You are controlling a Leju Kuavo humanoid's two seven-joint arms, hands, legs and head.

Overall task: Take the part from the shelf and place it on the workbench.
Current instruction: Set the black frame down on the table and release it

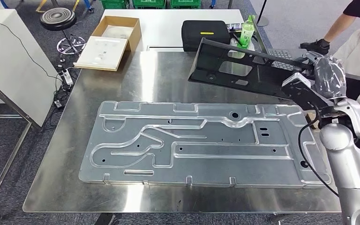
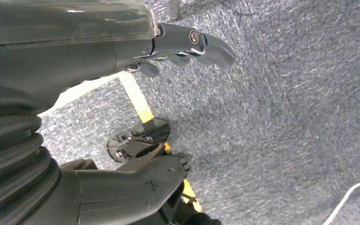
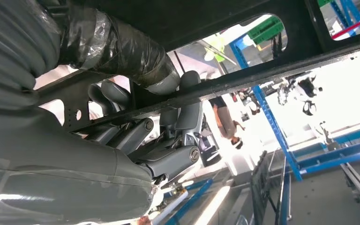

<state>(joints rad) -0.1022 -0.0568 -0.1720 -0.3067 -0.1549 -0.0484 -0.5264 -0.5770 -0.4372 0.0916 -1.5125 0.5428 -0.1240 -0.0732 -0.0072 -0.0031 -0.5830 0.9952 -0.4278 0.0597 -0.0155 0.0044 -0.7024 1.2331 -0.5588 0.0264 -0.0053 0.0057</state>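
Observation:
The part is a long black panel (image 1: 243,70) with cut-outs. It hangs tilted in the air over the far right side of the steel workbench (image 1: 136,84). My right hand (image 1: 329,77) grips its right end; in the right wrist view the fingers (image 3: 187,112) wrap around the black panel (image 3: 262,70). My left hand (image 2: 187,44) hangs over grey carpet with nothing in it, its fingers apart.
A large silver stamped sheet (image 1: 201,145) covers most of the workbench. Behind it are a cardboard box (image 1: 110,40), a black case (image 1: 205,33) and a green bottle (image 1: 247,33). A person (image 1: 356,42) is at the far right. A stool (image 1: 58,18) stands far left.

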